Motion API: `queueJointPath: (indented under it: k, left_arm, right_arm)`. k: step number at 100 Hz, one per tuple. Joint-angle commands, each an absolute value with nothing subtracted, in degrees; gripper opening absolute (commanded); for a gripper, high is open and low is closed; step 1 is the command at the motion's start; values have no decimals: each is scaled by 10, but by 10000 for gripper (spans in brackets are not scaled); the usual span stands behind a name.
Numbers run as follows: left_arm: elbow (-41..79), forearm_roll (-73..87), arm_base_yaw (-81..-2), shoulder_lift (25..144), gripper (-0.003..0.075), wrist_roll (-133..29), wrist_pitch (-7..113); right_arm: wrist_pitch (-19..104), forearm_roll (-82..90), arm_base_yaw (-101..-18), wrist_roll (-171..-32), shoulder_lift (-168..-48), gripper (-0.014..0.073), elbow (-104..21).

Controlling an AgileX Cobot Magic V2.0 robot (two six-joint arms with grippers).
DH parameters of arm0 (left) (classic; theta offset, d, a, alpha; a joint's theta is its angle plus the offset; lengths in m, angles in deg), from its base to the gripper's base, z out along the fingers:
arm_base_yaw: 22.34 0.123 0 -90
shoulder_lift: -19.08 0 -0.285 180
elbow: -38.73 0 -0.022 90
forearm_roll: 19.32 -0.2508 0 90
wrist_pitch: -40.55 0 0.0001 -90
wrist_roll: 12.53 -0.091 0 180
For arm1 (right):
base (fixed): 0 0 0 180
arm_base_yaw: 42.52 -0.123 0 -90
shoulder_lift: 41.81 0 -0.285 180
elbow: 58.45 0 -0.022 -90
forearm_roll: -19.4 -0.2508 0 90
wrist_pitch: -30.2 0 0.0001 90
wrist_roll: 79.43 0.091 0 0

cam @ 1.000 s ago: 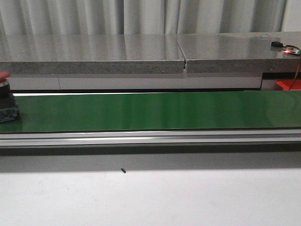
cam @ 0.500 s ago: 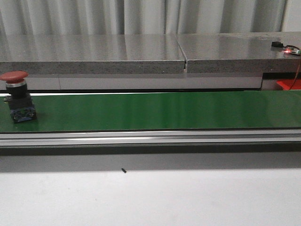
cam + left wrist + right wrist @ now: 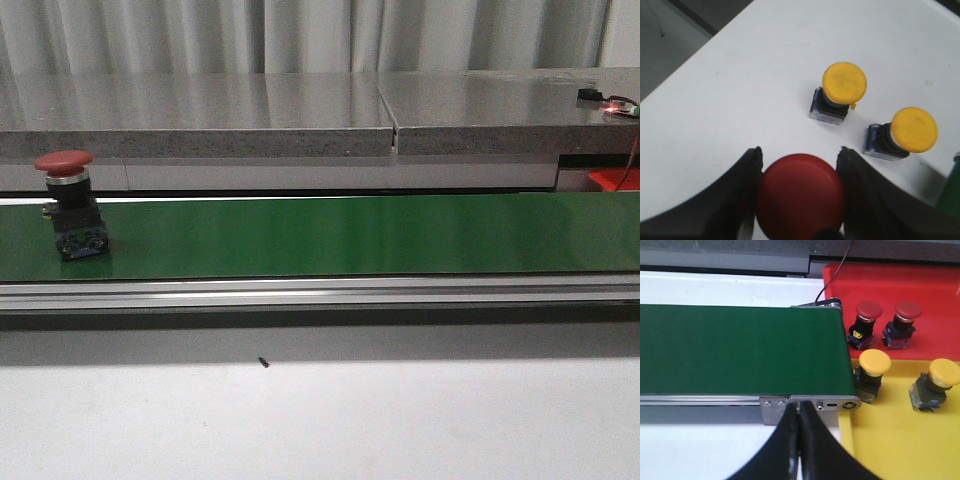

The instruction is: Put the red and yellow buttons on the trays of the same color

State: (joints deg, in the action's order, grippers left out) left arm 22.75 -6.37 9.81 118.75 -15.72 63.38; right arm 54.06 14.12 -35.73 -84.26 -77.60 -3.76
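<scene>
A red button (image 3: 70,205) with a black base stands upright on the green belt (image 3: 350,235) at its left end. In the left wrist view a second red button (image 3: 800,195) fills the gap between the black fingers (image 3: 735,200) of my left gripper (image 3: 799,155), which is shut on its cap over a white table. Two yellow buttons (image 3: 842,85) (image 3: 912,130) stand just beyond it. My right gripper (image 3: 800,407) is shut and empty, above the belt's end plate. The red tray (image 3: 935,285) holds two red buttons (image 3: 867,312) (image 3: 906,312). The yellow tray (image 3: 890,440) holds two yellow buttons (image 3: 875,364) (image 3: 942,374).
A grey stone shelf (image 3: 300,115) runs behind the belt, and an aluminium rail (image 3: 320,292) runs along its front. A corner of the red tray (image 3: 612,180) shows at the far right. A green object (image 3: 951,192) sits at the edge of the left wrist view.
The red button on the belt has travelled to the right, from the frame's left edge to well inside the view.
</scene>
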Motion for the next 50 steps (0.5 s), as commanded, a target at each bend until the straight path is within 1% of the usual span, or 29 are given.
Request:
queueJointPath:
  k: [1,21,50]
  left_arm:
    - [239,-59,95,1127,207,-162,622]
    - [239,-59,48,1083,207,-177,656]
    - [238,-57,-50,1082,207,-177,671]
  right_arm:
    - [497,145,-357,-845,-776,-67,-52]
    - [497,145,-357,-845,-776,-67,-52]
    - [497,145,-357,-845,-776,-67,-52]
